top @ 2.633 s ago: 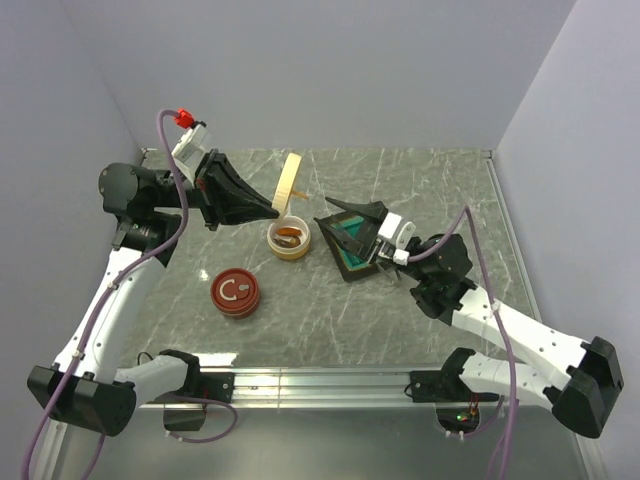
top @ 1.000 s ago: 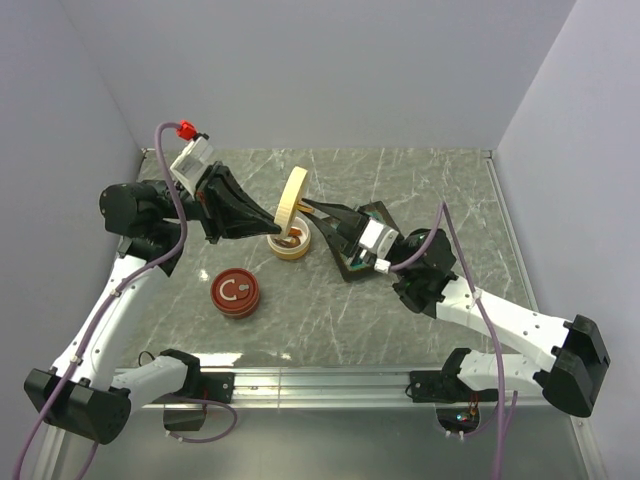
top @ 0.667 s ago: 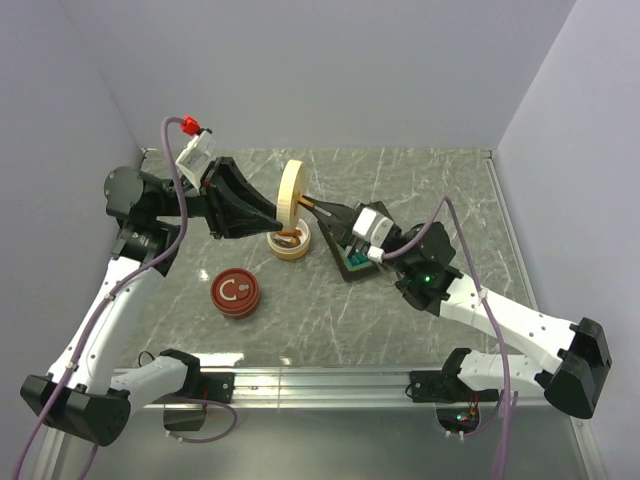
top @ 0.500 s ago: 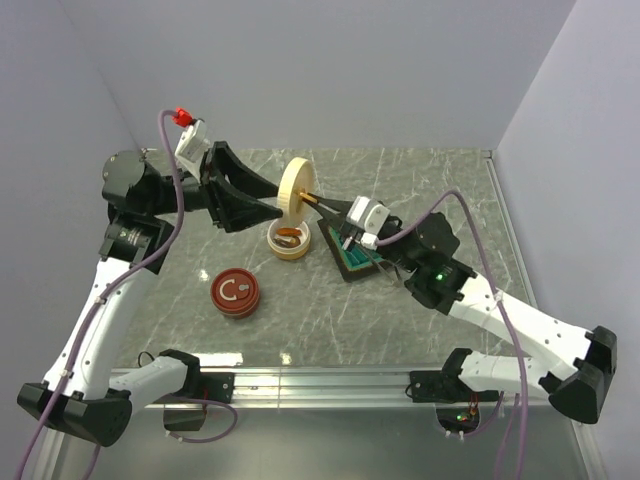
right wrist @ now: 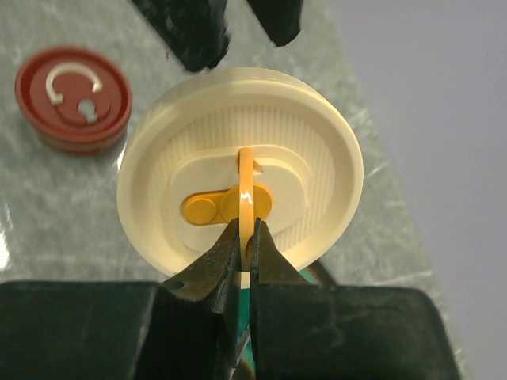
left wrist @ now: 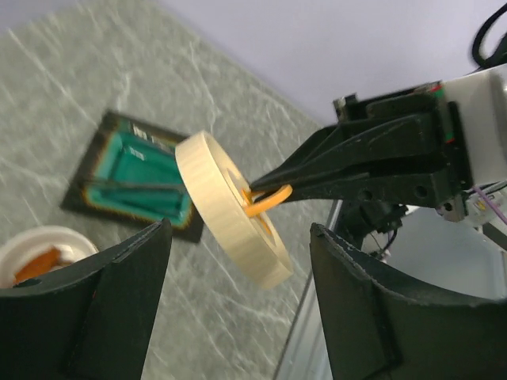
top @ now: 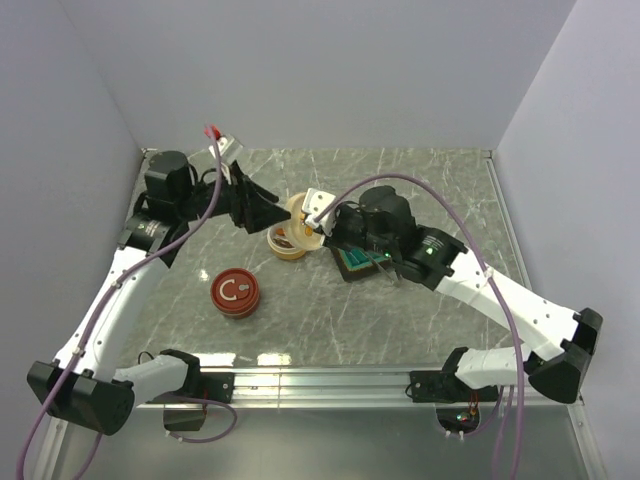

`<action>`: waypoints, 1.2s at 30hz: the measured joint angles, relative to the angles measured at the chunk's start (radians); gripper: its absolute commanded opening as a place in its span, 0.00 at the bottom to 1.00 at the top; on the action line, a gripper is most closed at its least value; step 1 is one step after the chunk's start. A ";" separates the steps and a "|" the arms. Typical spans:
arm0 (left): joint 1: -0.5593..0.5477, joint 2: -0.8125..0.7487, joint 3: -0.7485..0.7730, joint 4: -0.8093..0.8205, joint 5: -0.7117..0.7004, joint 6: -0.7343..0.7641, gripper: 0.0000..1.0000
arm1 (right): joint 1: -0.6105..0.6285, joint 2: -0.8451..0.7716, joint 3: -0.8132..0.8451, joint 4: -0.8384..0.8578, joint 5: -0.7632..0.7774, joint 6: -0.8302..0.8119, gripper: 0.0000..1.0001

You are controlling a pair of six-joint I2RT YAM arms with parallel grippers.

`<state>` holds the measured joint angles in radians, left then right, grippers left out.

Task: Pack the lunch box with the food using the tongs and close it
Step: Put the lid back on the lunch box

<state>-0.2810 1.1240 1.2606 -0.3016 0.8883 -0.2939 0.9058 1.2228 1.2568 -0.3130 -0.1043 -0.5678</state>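
My right gripper [right wrist: 247, 237] is shut on the orange ring handle [right wrist: 246, 186] of the cream round lid [right wrist: 242, 174], which hangs tilted in the air well above the lunch box [top: 287, 246]. The box is a cream round tub with orange-brown food [top: 286, 238] in it. In the left wrist view the lid [left wrist: 230, 210] floats between the spread fingers of my left gripper [left wrist: 239, 237], which is open and touches nothing. The dark tongs [left wrist: 131, 187] lie in the teal tray [left wrist: 95, 194]. Seen from above, my left gripper [top: 272, 210] sits just left of the lid [top: 297, 206].
A red round lid [top: 235, 293] lies on the marble table in front of the lunch box. The teal tray [top: 352, 268] sits right of the box, under my right arm. Grey walls stand on three sides.
My left gripper has opened and let go of the lid. My right gripper has shut on the orange ring and now carries the lid, lower and over the box.
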 measured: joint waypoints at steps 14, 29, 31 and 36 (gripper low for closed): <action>-0.020 0.048 -0.142 0.060 -0.021 -0.138 0.60 | 0.024 0.075 0.150 -0.262 0.039 0.016 0.00; -0.006 0.093 -0.282 0.320 0.092 -0.401 0.02 | 0.058 0.161 0.187 -0.309 0.091 0.001 0.04; 0.006 0.096 -0.317 0.405 0.122 -0.480 0.00 | 0.058 0.161 0.187 -0.306 0.089 0.002 0.09; 0.029 0.116 -0.402 0.693 0.203 -0.720 0.00 | 0.058 0.150 0.182 -0.283 0.075 0.006 0.10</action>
<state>-0.2516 1.2400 0.8589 0.3916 1.0908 -1.0138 0.9638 1.3727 1.4387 -0.5961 -0.0296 -0.5617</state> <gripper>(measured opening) 0.289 0.103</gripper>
